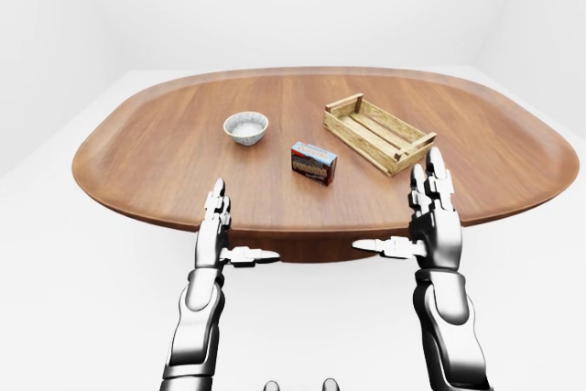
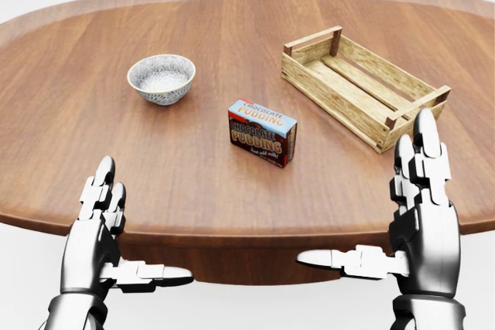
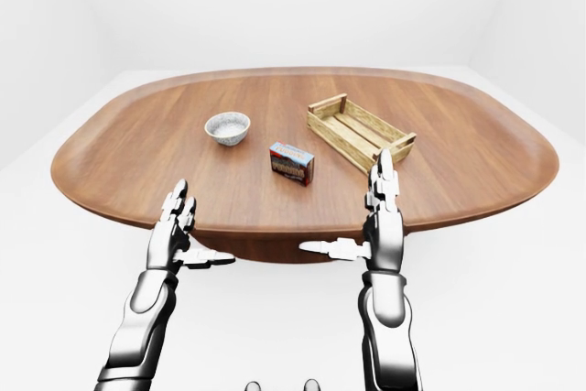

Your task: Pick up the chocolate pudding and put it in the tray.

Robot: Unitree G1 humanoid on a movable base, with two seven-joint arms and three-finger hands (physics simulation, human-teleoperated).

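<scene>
Left hand [image 2: 100, 226]: fingers spread, thumb out, empty, at the near table edge.
Bowl [image 2: 161, 77]: far left on the wooden table [image 2: 69, 129].
Chocolate pudding box [image 2: 261, 131]: mid-table, just left of the tray; probably light, stiff cardboard, best pinched across its long faces.
Wooden slatted tray [image 2: 363, 86]: far right, empty.
Right hand [image 2: 414, 214]: spread, empty.

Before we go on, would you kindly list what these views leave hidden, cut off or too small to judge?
- Chocolate pudding: the sides turned away from the head camera are hidden, and the small print under the name is too small to read.
- Tray: the outer face of its top-side wall is hidden by the wall itself.
- Bowl: its foot is hidden by its own body.
- Table: left and right ends cut off by the head view's edges.
</scene>
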